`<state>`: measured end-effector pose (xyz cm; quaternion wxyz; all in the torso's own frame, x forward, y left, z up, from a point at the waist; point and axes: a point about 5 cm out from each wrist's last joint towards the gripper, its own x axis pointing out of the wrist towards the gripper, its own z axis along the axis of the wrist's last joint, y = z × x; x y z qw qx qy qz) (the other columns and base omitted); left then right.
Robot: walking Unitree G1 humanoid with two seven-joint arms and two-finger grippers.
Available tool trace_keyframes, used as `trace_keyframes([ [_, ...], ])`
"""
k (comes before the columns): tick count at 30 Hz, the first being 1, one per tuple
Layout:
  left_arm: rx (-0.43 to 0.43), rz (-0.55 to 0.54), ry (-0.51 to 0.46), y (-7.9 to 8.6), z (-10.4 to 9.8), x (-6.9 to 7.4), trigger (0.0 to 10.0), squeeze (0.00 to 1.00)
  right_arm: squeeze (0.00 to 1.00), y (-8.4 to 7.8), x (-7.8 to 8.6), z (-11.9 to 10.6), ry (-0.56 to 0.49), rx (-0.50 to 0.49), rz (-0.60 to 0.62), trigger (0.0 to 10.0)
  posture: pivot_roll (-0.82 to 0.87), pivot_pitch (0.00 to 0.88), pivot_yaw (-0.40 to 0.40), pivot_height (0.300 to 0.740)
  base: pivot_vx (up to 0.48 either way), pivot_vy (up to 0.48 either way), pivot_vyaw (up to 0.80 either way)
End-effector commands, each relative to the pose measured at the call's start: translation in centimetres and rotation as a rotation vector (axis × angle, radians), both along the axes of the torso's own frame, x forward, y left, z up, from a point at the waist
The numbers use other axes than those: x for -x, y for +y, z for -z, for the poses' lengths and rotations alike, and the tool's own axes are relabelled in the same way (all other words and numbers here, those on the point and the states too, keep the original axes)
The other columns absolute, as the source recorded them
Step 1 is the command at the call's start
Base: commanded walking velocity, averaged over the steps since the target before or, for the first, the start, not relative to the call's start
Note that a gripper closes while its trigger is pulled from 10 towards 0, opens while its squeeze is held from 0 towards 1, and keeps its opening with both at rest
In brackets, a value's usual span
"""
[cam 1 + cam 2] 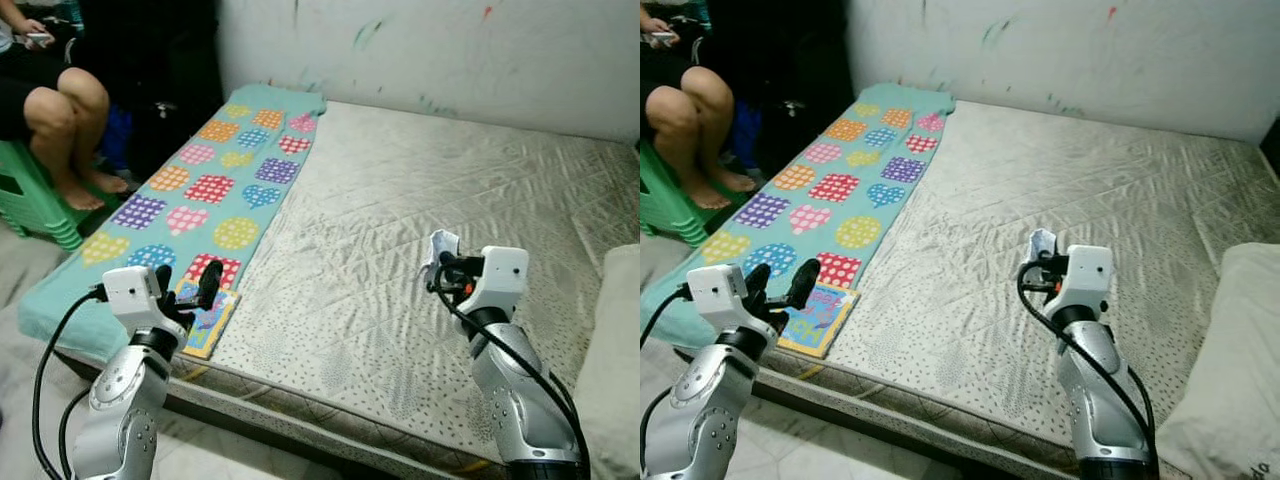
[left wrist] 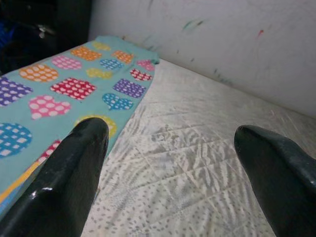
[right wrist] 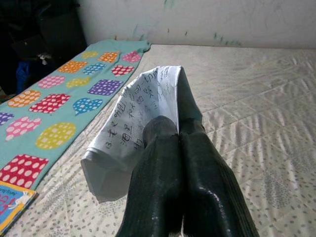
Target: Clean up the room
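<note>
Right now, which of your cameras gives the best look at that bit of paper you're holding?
The right wrist view: the paper is close up, pinched between the right gripper's shut fingers, handwriting visible. In the two head views it is a small white scrap at the gripper tip above the mattress. The left wrist view looks elsewhere.

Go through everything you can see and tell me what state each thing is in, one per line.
Left claw: open, empty, raised over the mattress corner.
Right claw: shut on the paper.
Paper: folded, handwritten, pinched above the mattress.
Blanket: spread flat along the mattress edge.
Book: closed, lying flat on the mattress.
</note>
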<state>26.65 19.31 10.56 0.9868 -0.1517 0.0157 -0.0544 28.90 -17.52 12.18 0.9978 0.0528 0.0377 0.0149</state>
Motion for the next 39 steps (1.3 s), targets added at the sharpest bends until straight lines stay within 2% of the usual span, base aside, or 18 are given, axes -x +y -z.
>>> trace_keyframes([
  [1, 0.001, -0.005, -0.001, 0.1, -0.2, 0.1, 10.0, 0.00, 0.00, -0.1, 0.1, -0.3, -0.005, 0.001, -0.010, 10.0, -0.07, 0.000, 0.014, 0.740, 0.000, 0.000, -0.40],
  [7, 0.001, -0.002, 0.004, 0.3, -0.3, 0.1, 10.0, 0.00, 0.00, -0.2, 0.2, -0.4, 0.002, 0.005, -0.010, 10.0, -0.07, 0.005, 0.014, 0.740, 0.000, 0.000, -0.07],
  [14, -0.009, -0.005, 0.010, 0.4, -0.4, 0.0, 10.0, 0.00, 0.00, 0.1, 0.1, -0.3, 0.007, 0.007, -0.019, 10.0, -0.07, 0.014, 0.014, 0.740, 0.000, 0.000, -0.75],
  [24, -0.023, 0.024, -0.018, 0.2, -0.8, -0.2, 10.0, 0.00, 0.00, 0.5, 0.0, -0.2, 0.008, 0.014, -0.037, 10.0, -0.07, 0.010, 0.016, 0.740, 0.000, 0.000, 0.00],
  [35, -0.029, 0.050, -0.034, -0.2, -1.0, -0.4, 10.0, 0.00, 0.00, 0.8, -0.3, -0.3, 0.000, 0.012, -0.050, 10.0, -0.06, 0.000, 0.017, 0.740, 0.000, 0.000, -0.73],
  [39, -0.031, 0.051, -0.035, -0.2, -1.0, -0.4, 10.0, 0.00, 0.00, 0.9, -0.5, -0.4, -0.002, 0.012, -0.054, 10.0, -0.06, 0.000, 0.016, 0.740, 0.000, 0.000, -0.10],
])
